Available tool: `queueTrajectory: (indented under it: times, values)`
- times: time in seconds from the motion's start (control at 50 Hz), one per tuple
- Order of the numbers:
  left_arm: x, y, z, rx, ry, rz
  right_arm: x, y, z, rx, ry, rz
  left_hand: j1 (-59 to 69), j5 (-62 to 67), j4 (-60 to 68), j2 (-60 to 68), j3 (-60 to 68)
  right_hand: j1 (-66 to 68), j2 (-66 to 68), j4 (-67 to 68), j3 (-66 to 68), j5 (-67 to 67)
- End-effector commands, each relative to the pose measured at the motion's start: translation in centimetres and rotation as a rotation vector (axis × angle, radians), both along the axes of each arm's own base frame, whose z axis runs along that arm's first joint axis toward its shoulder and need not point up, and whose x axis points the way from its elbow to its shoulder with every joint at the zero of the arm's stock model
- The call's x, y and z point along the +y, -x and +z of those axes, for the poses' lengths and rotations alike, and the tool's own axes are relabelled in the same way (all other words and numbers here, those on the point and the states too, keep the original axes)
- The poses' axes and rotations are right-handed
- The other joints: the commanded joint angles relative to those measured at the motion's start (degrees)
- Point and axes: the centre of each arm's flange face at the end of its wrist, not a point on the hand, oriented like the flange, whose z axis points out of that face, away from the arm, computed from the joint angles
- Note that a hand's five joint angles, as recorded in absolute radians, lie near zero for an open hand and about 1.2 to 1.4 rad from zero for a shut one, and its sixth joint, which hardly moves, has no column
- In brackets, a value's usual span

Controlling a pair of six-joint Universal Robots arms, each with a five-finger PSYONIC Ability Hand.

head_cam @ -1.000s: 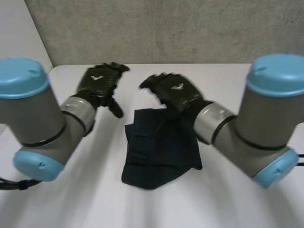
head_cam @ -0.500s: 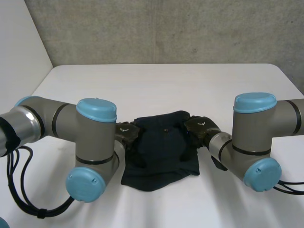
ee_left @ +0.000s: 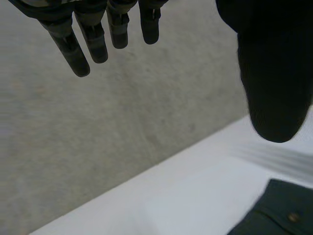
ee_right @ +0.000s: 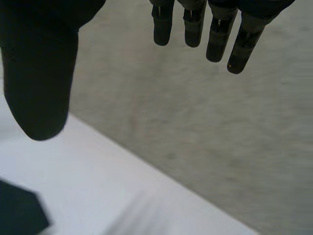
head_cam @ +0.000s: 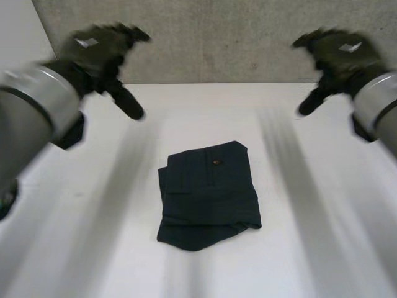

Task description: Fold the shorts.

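While the folded shorts are lying in the middle of the table, long axis near to far, the left hand and right hand are hovering at the far left and far right, about equally distant. In the left wrist view its fingers are hanging straight and empty, the shorts lying past the thumb; in the right wrist view the fingers are likewise hanging straight, holding nothing.

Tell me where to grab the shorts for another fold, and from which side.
On the shorts, likely the near edge: it lies rumpled, while the far edge by the button lies flat. Come from the robot's side, pinching both near corners.
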Motion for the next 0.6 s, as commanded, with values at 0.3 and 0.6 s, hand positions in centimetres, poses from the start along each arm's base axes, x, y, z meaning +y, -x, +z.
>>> queueTrajectory:
  times: [0.3, 0.6]
  values:
    - [0.3, -2.9, -0.2, -0.018, -0.181, 0.076, 1.3, 2.2, 1.0, 0.036, -0.061, -0.084, 0.7, -2.7, -1.7, 0.2, -1.8, 0.1, -1.7, -3.5, -1.1, -3.2]
    - [0.3, -2.8, -0.8, -0.047, -0.134, 0.065, 1.0, 2.0, 0.3, 0.026, -0.031, -0.084, 0.7, -2.7, -1.7, 0.2, -1.8, 0.1, -1.7, -3.5, -1.1, -3.2]
